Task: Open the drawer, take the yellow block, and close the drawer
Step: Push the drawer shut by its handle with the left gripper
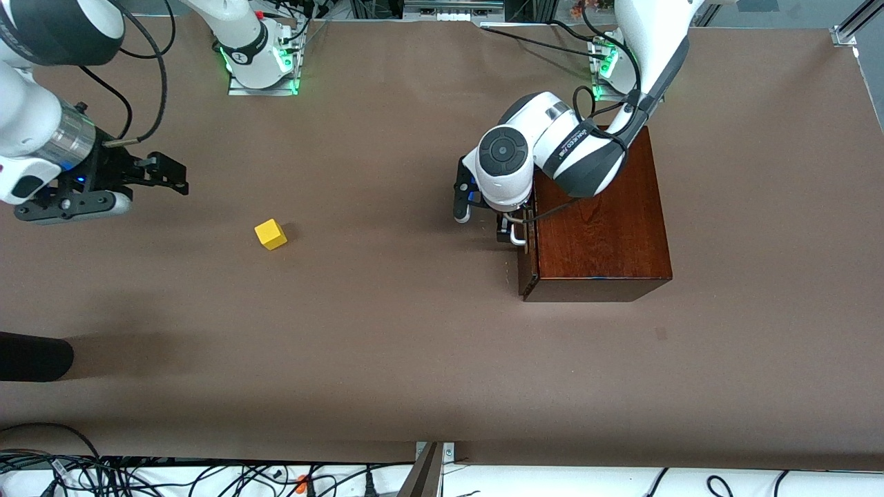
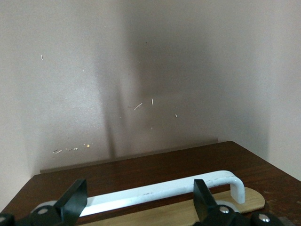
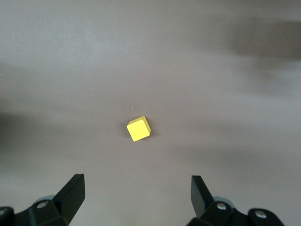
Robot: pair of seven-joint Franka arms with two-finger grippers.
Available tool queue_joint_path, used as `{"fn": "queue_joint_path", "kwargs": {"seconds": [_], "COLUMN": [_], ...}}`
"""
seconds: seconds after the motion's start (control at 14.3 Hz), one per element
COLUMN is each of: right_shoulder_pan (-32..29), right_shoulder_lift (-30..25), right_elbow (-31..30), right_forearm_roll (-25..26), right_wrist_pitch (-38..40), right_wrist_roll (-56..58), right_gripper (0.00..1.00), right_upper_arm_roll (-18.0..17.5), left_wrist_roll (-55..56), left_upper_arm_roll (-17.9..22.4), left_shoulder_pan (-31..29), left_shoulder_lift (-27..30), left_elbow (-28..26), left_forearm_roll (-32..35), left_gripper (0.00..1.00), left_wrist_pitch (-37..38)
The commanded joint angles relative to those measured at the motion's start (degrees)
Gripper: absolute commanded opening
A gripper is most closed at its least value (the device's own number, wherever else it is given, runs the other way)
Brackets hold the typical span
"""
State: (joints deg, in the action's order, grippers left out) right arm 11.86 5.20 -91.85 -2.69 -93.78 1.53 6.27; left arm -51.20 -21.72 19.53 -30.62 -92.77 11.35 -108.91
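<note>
The yellow block sits on the brown table, out in the open, toward the right arm's end. The right wrist view shows it ahead of my right gripper. My right gripper is open and empty, up in the air beside the block. The drawer of the dark wooden box looks almost shut; a thin pale wood strip shows by its front. My left gripper is open at the white handle. In the left wrist view, the handle runs between my open fingers, not clasped.
A dark rounded object lies at the table's edge toward the right arm's end, nearer to the front camera. Cables run along the near edge. The arm bases stand at the back.
</note>
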Motion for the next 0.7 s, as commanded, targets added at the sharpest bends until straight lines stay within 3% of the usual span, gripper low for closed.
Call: {"fn": "queue_joint_path", "kwargs": {"seconds": [0.0,0.35,0.63], "right_shoulder_pan": [-0.5,-0.5,-0.5], "right_shoulder_lift": [0.4,0.8,1.0], "right_elbow": [1.6,6.0,5.9], "right_forearm_roll": [0.8,0.8,1.6], "right_wrist_pitch": [2.7,5.3,6.8], "right_wrist_roll": [-0.4,-0.7,-0.3], "right_gripper": [1.0,1.0,1.0], "right_upper_arm_roll": [0.1,0.9,0.9], "left_wrist_roll": [-1.0,-0.9,-0.4], "left_upper_arm_roll": [0.2,0.2,-0.2], "left_shoulder_pan": [-0.1,-0.2,-0.2], "left_shoulder_lift": [1.6,1.6,2.1], "left_elbow": [-1.1,-1.0,-0.7], "left_forearm_roll": [1.6,2.7,2.0], "left_gripper": [1.0,1.0,1.0], "left_wrist_pitch": [1.2,2.6,2.5]}}
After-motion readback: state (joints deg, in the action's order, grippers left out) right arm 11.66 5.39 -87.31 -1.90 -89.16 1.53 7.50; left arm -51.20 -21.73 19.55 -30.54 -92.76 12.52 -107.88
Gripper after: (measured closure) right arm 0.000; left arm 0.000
